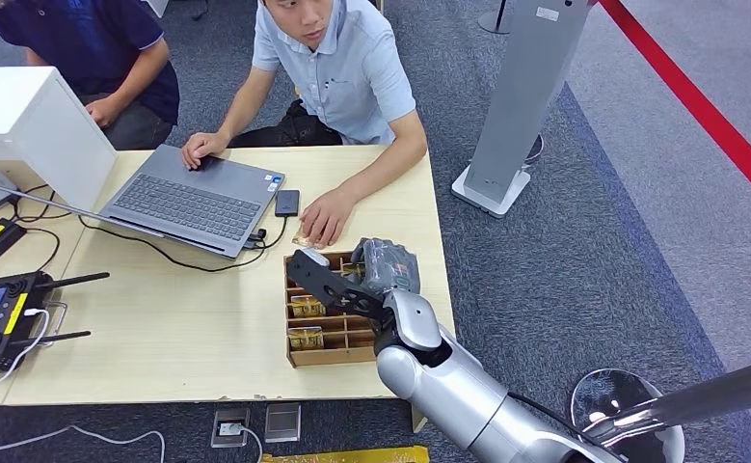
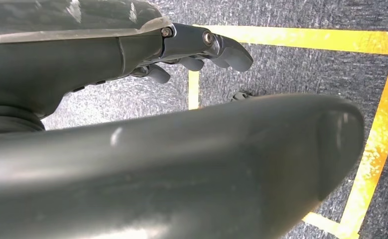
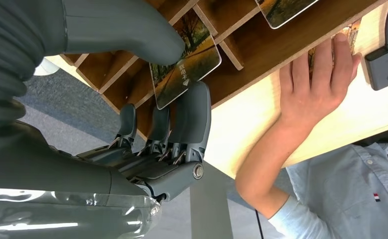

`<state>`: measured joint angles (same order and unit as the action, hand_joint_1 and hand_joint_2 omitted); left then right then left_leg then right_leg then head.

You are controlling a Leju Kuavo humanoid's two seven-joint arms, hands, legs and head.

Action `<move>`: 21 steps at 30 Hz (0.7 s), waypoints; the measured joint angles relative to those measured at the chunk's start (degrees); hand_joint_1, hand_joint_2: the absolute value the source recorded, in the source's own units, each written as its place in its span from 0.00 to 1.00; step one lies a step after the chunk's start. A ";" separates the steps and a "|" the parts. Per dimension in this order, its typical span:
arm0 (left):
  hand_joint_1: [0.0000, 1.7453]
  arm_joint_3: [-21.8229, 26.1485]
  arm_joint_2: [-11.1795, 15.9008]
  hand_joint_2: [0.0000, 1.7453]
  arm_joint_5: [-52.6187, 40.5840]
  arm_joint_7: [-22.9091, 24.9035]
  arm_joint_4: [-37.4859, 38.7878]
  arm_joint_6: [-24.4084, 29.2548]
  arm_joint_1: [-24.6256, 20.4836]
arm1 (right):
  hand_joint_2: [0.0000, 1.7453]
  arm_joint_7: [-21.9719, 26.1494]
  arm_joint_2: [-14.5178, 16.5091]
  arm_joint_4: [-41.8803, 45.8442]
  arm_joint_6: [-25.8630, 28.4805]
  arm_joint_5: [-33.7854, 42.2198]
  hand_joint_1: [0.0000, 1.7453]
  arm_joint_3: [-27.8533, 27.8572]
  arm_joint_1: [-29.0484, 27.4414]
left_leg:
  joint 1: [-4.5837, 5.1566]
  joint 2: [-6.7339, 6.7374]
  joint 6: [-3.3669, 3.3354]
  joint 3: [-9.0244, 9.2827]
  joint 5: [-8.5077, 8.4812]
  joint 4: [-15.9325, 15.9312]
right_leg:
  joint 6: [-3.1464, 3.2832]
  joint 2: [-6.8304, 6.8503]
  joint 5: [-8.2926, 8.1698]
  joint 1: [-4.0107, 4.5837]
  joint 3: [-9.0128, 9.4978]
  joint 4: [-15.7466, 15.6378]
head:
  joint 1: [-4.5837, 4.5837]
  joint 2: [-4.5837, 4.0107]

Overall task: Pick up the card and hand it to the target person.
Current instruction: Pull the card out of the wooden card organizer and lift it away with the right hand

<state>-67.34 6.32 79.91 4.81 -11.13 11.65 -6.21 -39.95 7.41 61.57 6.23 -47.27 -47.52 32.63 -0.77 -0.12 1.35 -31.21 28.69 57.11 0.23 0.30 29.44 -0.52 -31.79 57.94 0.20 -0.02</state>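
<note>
The right hand [image 3: 147, 124] has its thick thumb [image 3: 127, 27] and its dark fingers [image 3: 194, 117] apart around a card that still rests in the wooden compartment tray [image 1: 294, 359] at the near right of the table [image 1: 159, 328]. In the right wrist view the card shows an autumn-tree print and a line of small characters, and it seems to sit partly in one compartment, tilted.

The likeliest failure, as I judge it, is the card slipping: the hand does not yet hold the thin, smooth card, and once it is lifted a jerk or a snag on a divider could twist it loose and drop it back into the tray. A second risk is contact with the person's hand [image 1: 327, 218], which lies flat on the table just beyond the tray's far edge, apparently over another card; a careless reach forward could strike it.

More cards [image 1: 306, 338] lie in other compartments. A laptop [image 1: 193, 201] and a small dark device [image 1: 286, 202] sit farther back.

The left hand [image 2: 201, 50] hangs over grey carpet with yellow floor tape [image 2: 376, 149], fingers curled in with nothing in them. In the head view the right hand's fingers are largely hidden behind its own grey cover [image 1: 387, 264] but the card beside them can be seen in the tray.
</note>
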 joint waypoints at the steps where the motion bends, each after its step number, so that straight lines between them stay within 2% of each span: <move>1: 0.00 0.00 0.00 0.00 -0.01 0.01 0.00 0.00 0.00 | 1.00 0.00 0.00 0.00 -0.01 0.02 0.54 0.00 -0.03 | 0.00 0.00 0.00 0.00 0.00 0.00 | 0.00 0.00 0.00 0.00 0.00 0.00 | 0.00 0.00; 12: 0.00 -0.02 0.00 0.00 -0.05 0.08 0.00 -0.02 0.00 | 1.00 -0.01 0.00 -0.16 -0.61 -0.23 0.45 0.03 -0.75 | 0.00 0.00 0.00 0.00 0.00 0.00 | 0.00 0.00 0.00 0.00 0.00 0.00 | 0.02 0.00; 17: 0.00 -0.04 0.00 0.00 -0.16 0.10 0.00 -0.03 0.00 | 1.00 -0.01 0.00 -0.34 -1.01 -0.82 0.53 0.24 -1.16 | 0.00 0.00 0.00 0.01 0.00 0.00 | 0.00 0.00 0.00 0.00 0.01 0.00 | 0.00 0.00; 21: 0.00 -0.05 0.00 0.00 -0.20 0.10 0.00 -0.15 0.00 | 1.00 -0.01 0.00 -0.35 -1.17 -0.97 0.69 0.50 -1.51 | 0.00 0.00 0.00 0.01 0.00 0.00 | 0.00 0.00 0.00 0.00 0.01 0.00 | 0.01 0.00</move>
<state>-67.40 6.32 79.71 4.92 -11.13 11.50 -6.21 -39.95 7.41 61.22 5.06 -48.24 -47.02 31.12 -0.77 -0.12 1.35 -31.20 28.69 57.11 0.23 0.30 29.44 -0.52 -31.78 57.95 0.20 -0.02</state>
